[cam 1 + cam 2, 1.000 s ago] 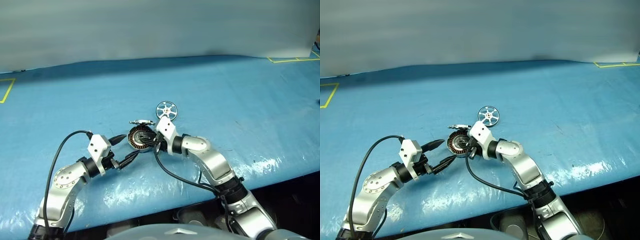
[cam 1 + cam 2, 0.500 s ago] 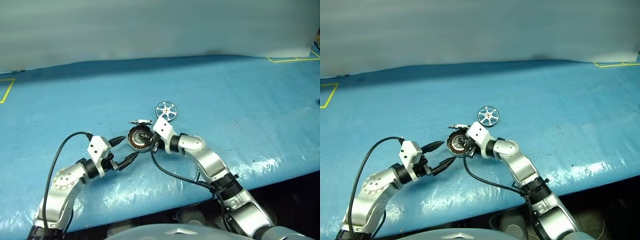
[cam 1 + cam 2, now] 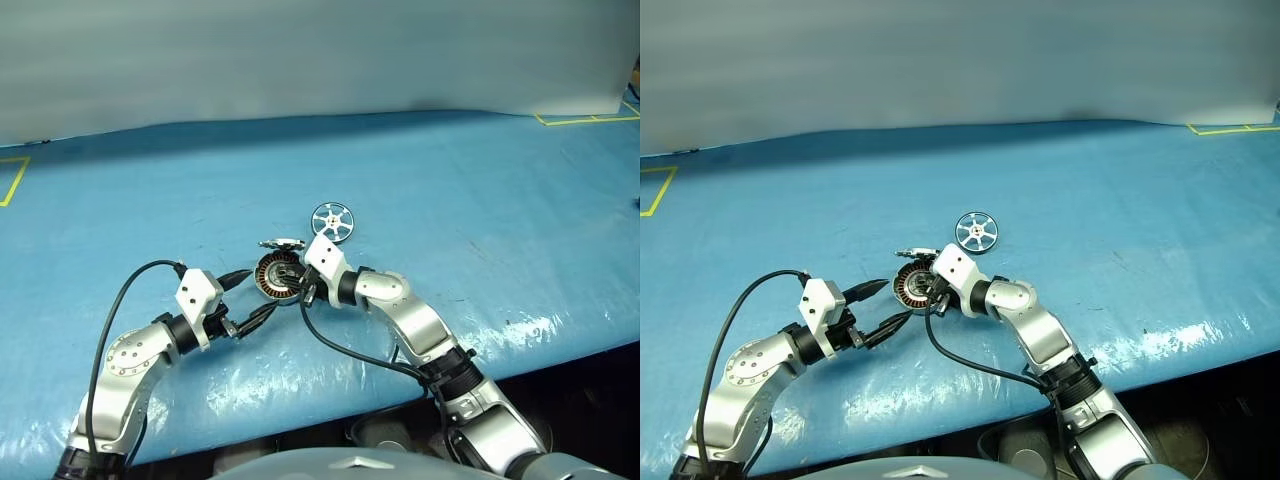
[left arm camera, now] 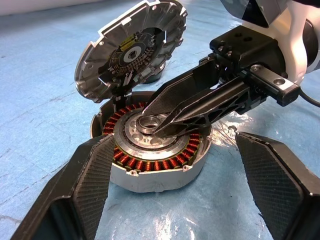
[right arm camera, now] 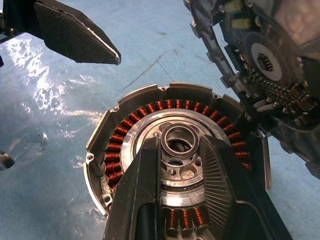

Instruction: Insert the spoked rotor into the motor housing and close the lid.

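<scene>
Shallow round grey metal motor housing (image 4: 150, 150) with copper windings lies flat on the blue table cover (image 3: 480, 180), open face up. Its hinged grey lid (image 4: 131, 47) stands tilted open. Small silver spoked rotor (image 3: 332, 220) lies flat just beyond. Right gripper (image 5: 180, 150) nearly closed, tips over the hub, gripping it. Left gripper (image 4: 175, 200) spread wide, empty, beside the housing.

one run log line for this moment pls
rotor: on table, not inserted | housing: lid open | right end effector: over hub | left end effector: open
</scene>
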Action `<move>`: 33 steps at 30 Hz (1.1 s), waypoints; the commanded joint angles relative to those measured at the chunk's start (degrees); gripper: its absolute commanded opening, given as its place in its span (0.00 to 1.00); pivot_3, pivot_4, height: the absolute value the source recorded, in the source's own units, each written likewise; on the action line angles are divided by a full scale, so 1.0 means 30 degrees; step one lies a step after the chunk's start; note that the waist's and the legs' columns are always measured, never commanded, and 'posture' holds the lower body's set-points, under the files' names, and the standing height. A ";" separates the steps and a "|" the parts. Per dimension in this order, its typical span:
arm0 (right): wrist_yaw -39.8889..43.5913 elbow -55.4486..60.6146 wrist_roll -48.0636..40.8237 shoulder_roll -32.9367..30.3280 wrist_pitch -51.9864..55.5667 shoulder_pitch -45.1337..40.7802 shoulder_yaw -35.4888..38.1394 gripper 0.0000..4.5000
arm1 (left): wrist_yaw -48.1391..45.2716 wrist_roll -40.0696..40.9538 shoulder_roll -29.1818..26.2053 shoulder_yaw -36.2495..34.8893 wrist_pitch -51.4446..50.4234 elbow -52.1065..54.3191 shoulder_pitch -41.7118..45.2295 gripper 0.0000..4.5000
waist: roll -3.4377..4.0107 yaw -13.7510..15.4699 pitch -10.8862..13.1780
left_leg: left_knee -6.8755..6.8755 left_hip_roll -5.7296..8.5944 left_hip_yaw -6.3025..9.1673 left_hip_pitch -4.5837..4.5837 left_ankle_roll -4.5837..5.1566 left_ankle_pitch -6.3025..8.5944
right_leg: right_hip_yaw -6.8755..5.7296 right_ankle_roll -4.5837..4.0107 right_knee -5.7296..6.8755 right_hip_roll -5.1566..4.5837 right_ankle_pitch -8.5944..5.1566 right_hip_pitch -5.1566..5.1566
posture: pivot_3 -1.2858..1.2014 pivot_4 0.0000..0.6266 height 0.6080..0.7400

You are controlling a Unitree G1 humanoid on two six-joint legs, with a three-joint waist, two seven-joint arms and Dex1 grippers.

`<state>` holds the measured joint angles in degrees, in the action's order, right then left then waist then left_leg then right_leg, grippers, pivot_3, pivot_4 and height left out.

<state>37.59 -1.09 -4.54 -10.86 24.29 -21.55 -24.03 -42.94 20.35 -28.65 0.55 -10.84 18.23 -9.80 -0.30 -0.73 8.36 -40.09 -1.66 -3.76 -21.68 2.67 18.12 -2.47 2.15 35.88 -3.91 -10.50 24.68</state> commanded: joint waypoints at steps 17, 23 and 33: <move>0.0231 0.0815 -0.0006 -0.0182 -0.0615 0.0349 0.0310 0.61 | -0.0174 0.0036 0.0157 -0.0329 0.0393 -0.0160 0.0151 0.92 | -0.0001 0.0017 -0.0001 | 0.0000 0.0001 0.0003 0.0000 0.0000 0.0000 | 0.0000 0.0000 0.0001 -0.0004 0.0000 -0.0003 | 0.52 0.24 1.00; 0.0535 0.2329 -0.1751 0.0231 -0.0380 0.0703 0.1505 0.61 | -0.0286 -0.0043 0.0136 -0.0304 0.0439 -0.0259 0.0109 0.92 | 0.0001 0.0013 0.0001 | 0.0009 0.0000 0.0004 -0.0001 0.0003 0.0002 | 0.0000 0.0000 -0.0006 -0.0005 0.0000 -0.0001 | 0.52 0.24 1.00; 0.0640 0.1897 -0.1141 0.0265 -0.0629 0.0775 0.0547 0.04 | -0.0241 -0.0168 0.0135 -0.0402 0.0641 -0.0647 0.0301 0.92 | 0.0004 0.0001 0.0002 | 0.0010 -0.0004 0.0014 0.0002 0.0010 0.0006 | -0.0009 -0.0008 0.0004 0.0007 -0.0004 0.0001 | 0.52 0.24 1.00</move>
<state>38.90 3.64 -8.15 -10.20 23.64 -18.97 -21.87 -43.75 19.69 -28.31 0.46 -10.26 15.87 -9.34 -0.29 -0.72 8.37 -40.06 -1.67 -3.71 -21.67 2.69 18.14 -2.50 2.12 35.89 -3.89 -10.51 24.69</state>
